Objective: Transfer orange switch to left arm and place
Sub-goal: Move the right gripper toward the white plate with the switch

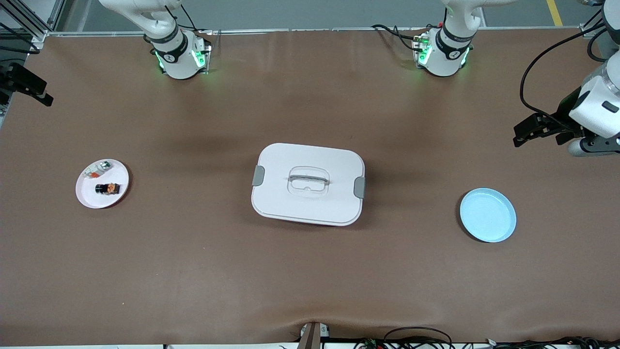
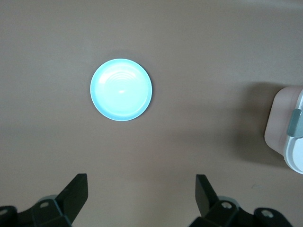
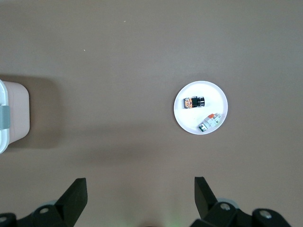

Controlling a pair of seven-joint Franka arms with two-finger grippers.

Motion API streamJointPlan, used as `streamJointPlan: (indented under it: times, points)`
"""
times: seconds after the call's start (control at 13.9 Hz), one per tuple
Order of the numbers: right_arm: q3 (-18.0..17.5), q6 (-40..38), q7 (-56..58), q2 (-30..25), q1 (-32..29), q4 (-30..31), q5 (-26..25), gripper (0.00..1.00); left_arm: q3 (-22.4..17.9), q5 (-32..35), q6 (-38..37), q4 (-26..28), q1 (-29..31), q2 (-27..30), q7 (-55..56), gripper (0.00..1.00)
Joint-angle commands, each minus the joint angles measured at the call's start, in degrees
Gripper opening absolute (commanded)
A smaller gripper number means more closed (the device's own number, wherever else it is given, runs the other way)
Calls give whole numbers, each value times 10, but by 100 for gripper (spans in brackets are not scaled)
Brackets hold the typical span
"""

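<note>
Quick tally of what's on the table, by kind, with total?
Plates: 2, pink plate and blue plate
Boxes: 1, white box
Small parts on the pink plate: 2, orange switch and silver-and-red piece
Total: 5

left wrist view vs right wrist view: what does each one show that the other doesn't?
Only the left wrist view shows the blue plate, which holds nothing, and the left gripper, open and up over bare table.

Only the right wrist view shows the pink plate with the orange switch and a small silver-and-red piece lying apart on it, plus the right gripper, open and up over bare table.

Both show the brown table and one clipped end of the white box, a different end in each.
</note>
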State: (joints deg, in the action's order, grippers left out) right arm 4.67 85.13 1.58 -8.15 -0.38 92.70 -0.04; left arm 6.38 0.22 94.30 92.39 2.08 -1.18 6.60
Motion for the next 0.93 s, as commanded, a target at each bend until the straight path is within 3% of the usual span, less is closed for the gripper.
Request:
streamJointPlan:
  times: [0.0, 0.86]
  points:
    - [-3, 7, 5, -13, -6, 10, 3, 100, 3, -7, -13, -8, 2, 3, -9, 100]
    - [-2, 22, 7, -6, -25, 5, 27, 100, 7, -9, -15, -24, -1, 1, -3, 100]
